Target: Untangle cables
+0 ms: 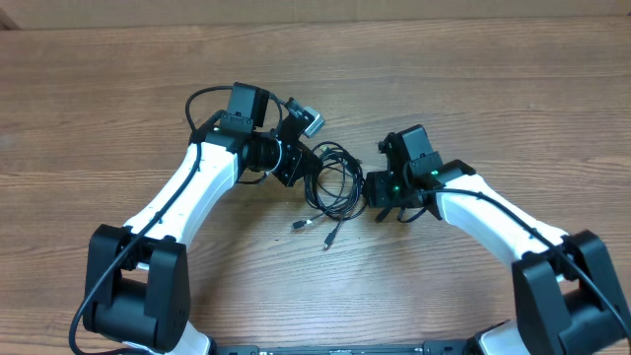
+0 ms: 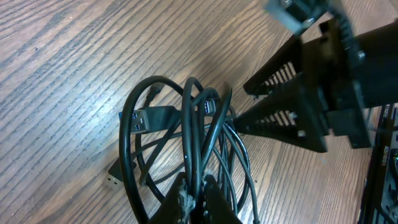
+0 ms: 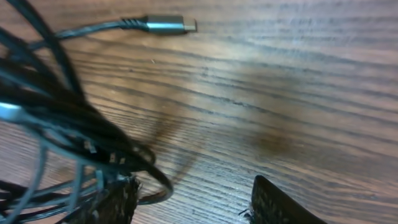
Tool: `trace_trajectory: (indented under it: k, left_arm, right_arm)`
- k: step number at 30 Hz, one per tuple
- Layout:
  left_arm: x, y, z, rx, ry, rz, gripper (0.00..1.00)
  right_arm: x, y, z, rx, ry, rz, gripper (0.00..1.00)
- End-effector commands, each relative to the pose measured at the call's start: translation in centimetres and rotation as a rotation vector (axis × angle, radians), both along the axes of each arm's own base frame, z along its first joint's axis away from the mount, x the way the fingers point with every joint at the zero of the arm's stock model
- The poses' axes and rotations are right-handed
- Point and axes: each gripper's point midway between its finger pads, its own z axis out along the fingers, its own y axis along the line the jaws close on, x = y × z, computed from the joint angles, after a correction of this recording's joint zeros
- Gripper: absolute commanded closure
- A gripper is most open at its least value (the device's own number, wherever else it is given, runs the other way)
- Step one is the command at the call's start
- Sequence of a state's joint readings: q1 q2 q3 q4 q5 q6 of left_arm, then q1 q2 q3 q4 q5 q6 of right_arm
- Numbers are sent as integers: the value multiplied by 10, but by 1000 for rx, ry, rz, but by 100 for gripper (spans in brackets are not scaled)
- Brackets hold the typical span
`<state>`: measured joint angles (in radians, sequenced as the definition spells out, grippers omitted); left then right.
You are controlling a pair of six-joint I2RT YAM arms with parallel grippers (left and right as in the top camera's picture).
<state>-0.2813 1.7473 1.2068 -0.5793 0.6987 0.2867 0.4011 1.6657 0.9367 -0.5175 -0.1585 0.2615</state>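
Observation:
The cables (image 1: 333, 183) hang as a tangled black bundle above the wooden table between the two arms. Two plug ends (image 1: 298, 225) trail toward the front. My left gripper (image 1: 299, 164) is at the bundle's left side. In the left wrist view it (image 2: 198, 190) is shut on a few cable strands, and the loops (image 2: 186, 124) fan out ahead of it. My right gripper (image 1: 379, 193) is at the bundle's right edge. In the right wrist view it (image 3: 196, 200) stands open, with a cable loop (image 3: 158, 180) curling just past its left finger (image 3: 118, 202).
A silver USB-C plug (image 3: 171, 25) lies on the bare wood ahead of the right gripper. A flat USB plug (image 2: 146, 118) and a second plug end (image 2: 114, 181) hang above the table. The right gripper's fingers (image 2: 280, 121) reach in close to the loops.

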Motion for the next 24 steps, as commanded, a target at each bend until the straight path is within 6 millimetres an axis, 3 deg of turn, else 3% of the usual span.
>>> trace_trajectory:
  k: [1, 11, 17, 19, 24]
  left_arm:
    - [4, -4, 17, -31, -42, -13, 96]
    - [4, -4, 18, -31, -42, -13, 96]
    - [4, -4, 18, -31, -43, -13, 96]
    - [4, -4, 18, -31, -43, -13, 96]
    - [8, 1, 13, 5, -48, 12, 96]
  right_arm:
    - [1, 4, -4, 5, 11, 17, 40]
    - [18, 11, -4, 32, -58, 16, 36]
    - [23, 11, -20, 23, -65, 10, 36]
    - [27, 1, -30, -32, -67, -32, 40]
    - [20, -64, -42, -309, -39, -329, 40]
